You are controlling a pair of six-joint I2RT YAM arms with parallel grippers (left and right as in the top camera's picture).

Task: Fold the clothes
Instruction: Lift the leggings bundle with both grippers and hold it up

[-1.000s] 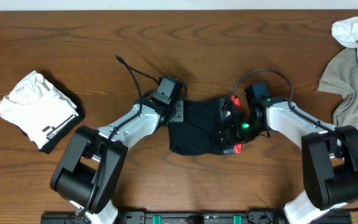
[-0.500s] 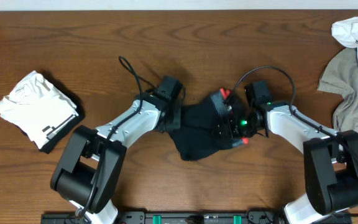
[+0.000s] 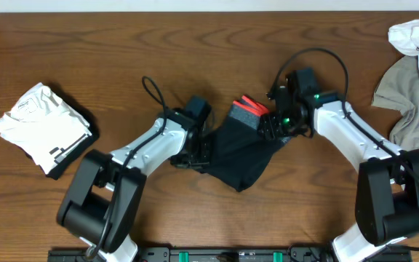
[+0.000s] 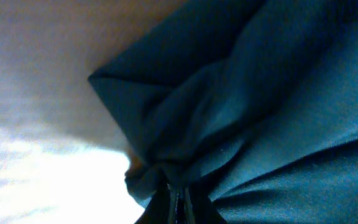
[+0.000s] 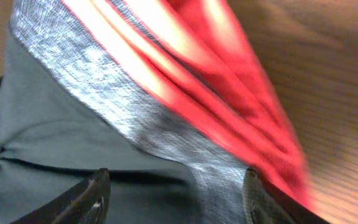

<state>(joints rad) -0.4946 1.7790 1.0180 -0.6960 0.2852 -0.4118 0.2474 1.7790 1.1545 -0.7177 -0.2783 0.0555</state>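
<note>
Pinching a bunched edge of the black trousers [image 3: 242,156] in the clamped left gripper [image 4: 178,202]; straddling the grey waistband [image 5: 104,106] with the right gripper [image 5: 176,186] spread wide, gripping nothing. Lying crumpled mid bench [image 3: 195,44], seemingly half folded. Judging the white bundle [image 3: 42,124] finished, the white-and-khaki heap [image 3: 417,65] not yet folded.

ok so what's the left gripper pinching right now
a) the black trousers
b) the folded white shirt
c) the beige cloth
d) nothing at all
A: in the left wrist view, dark cloth is bunched into the shut left gripper, and from overhead that gripper sits at the left edge of the black trousers.
</note>
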